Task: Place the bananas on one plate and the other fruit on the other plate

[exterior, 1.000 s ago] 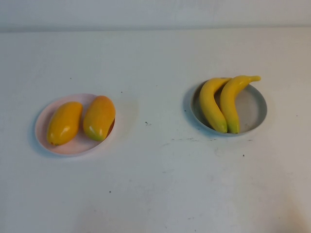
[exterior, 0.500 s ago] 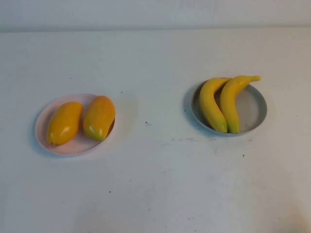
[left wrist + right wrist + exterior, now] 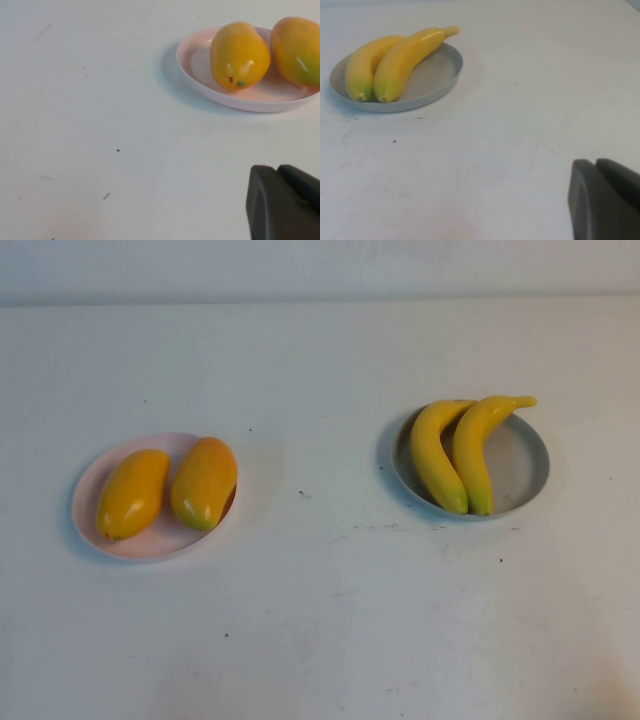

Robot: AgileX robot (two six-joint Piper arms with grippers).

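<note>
From the high view, the two bananas (image 3: 455,455) are lying side by side on the grey-blue plate (image 3: 525,465) at the right of the white table (image 3: 320,620), their long axes running near to far with the stems pointing to the far right. The two mango-like fruits (image 3: 170,488) are sitting on the pink plate (image 3: 150,540) at the left, also lying roughly near to far and with a narrow gap between them. Neither arm is showing in this view. Judged from how things lie, the sorting is looking finished, so no further pick seems called for.

In the left wrist view, the left gripper (image 3: 285,202) is showing only as a dark edge low over bare table, its fingers closed together and holding nothing. The pink plate (image 3: 200,75) with both fruits (image 3: 240,55) is lying well apart from it, farther out on the table; this arm is the nearer one to that plate.

In the right wrist view, the right gripper (image 3: 605,200) is likewise closed and empty, hanging over bare table. The grey-blue plate (image 3: 440,70) with the bananas (image 3: 395,62) is sitting well apart from it, farther out and to the left; this arm is the nearer one to it.

No brand, label or writing is readable on anything.
</note>
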